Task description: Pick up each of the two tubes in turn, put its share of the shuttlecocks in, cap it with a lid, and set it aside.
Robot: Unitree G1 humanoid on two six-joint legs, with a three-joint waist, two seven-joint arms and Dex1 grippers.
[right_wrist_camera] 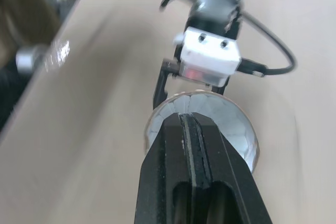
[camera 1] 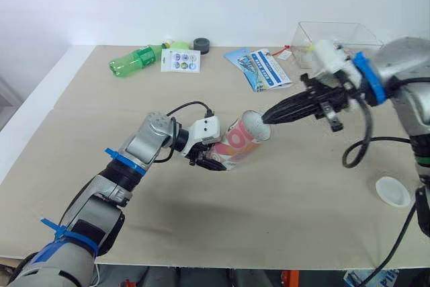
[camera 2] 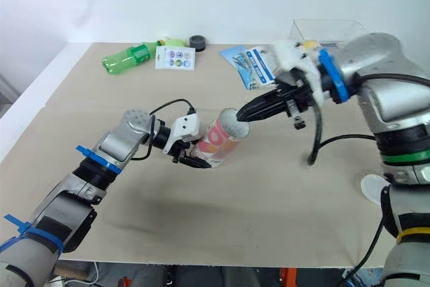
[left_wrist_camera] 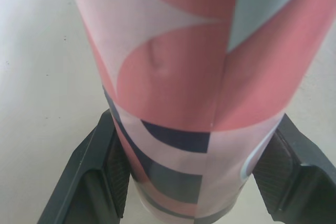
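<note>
Silver-grey arms (camera 1: 144,142), blue bands (camera 1: 366,75), black cables (camera 1: 356,146), white wrist modules (camera 1: 205,128), black fingers (left_wrist_camera: 94,174) with ridged pads.

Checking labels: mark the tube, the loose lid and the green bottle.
tube (camera 1: 238,143): left eye view, middle of its pink wall.
lid (camera 1: 392,191): left eye view, centre of white disc.
green bottle (camera 1: 134,60): left eye view, mid-body.

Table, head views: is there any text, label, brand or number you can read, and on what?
Blue leaflets: print there, too small to read.
White card by the green bottle: six round pictures, any wording too small.
Tube: coloured shapes, no words on the side shown.
Nothing legible anywhere.
</note>
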